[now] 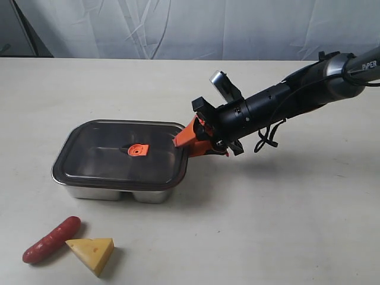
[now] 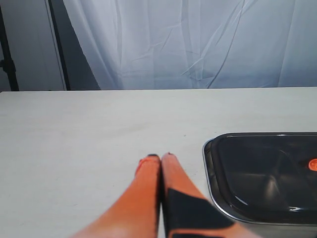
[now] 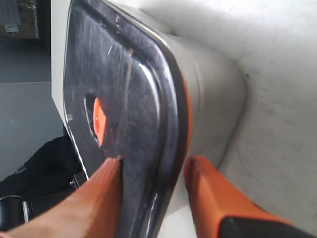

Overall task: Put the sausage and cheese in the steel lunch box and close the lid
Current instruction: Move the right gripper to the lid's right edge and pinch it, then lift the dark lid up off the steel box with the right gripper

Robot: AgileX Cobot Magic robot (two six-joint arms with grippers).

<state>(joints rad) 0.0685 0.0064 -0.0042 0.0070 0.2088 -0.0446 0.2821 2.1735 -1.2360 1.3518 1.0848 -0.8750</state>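
**Exterior view.** The right gripper [image 1: 185,147], with orange fingers on a black arm, reaches in from the right. It sits at the right-hand edge of the tinted, transparent, rounded-rectangle lid [image 1: 101,154]. Its jaws stand apart: one finger lies over the lid's top and the other is outside the rim. The lid rests flat on the shiny rectangular steel lunch box [image 1: 107,192], and its small orange-red valve knob [image 1: 138,150] is at the centre. The small, dark-red, slightly curved sausage [image 1: 51,239] and the yellow-orange wedge of cheese [image 1: 92,252] lie on the pale table [image 1: 285,225]. They are side by side in front of the box, outside it and well apart from the gripper. The left gripper is out of frame here.

**Left wrist view.** The left gripper [image 2: 161,157] has its orange fingers pressed together and holds nothing. It hovers over bare table, just beside the box [image 2: 277,221] and not touching it. The dark lid [image 2: 257,163] covers the box, and the knob [image 2: 313,164] shows at the frame's edge.

**Right wrist view.** The right gripper [image 3: 153,163] straddles the lid's rim with its jaws apart. One finger [image 3: 99,198] rests on the lid's top surface [image 3: 133,99], near the knob [image 3: 99,119]. The other finger [image 3: 218,198] stands just beside the steel wall [image 3: 213,89]. The tinted lid is too dark to show what the box holds.
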